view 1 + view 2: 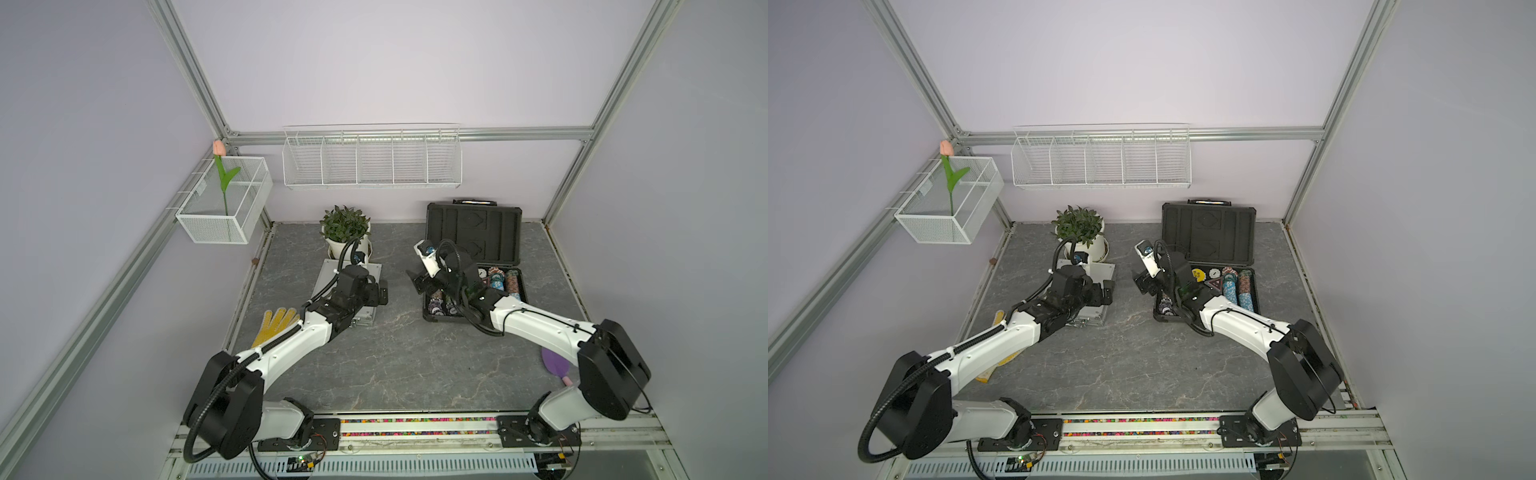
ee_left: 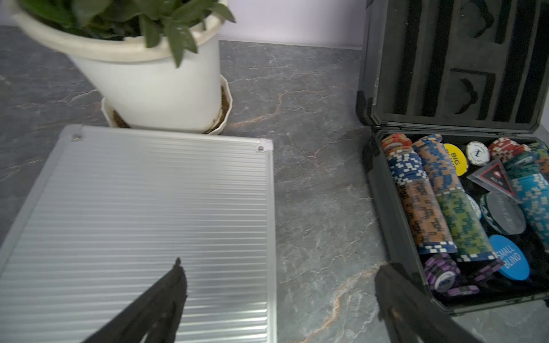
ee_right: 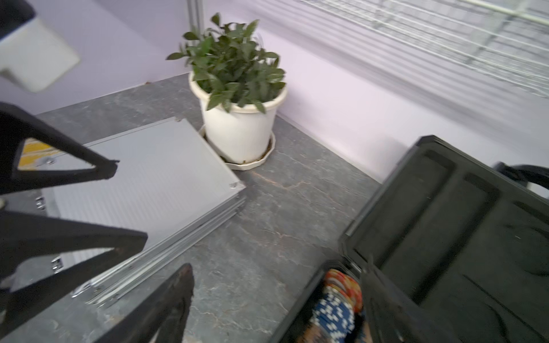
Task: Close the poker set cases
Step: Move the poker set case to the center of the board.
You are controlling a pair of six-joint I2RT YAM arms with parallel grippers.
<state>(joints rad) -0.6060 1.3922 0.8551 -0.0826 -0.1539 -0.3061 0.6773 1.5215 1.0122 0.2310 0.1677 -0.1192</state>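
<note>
Both my pincers gape wide and hold nothing: the left pincer (image 2: 280, 264) hangs over the silver case (image 2: 148, 208), lying shut before the plant pot (image 2: 148, 86), the right pincer (image 3: 277, 267) by the left wall of the dark case (image 2: 445, 89), whose lid (image 1: 473, 232) stands upright. If I push that lid low near its hinge, the case may slide instead of folding, and the loose chips (image 2: 442, 273) heaped at the front could jam it ajar.

On the table (image 1: 1121, 365), the dark-grey case (image 1: 1208, 232) stands open at two o'clock; the silver case (image 1: 1102, 272) lies closed at ten o'clock.
</note>
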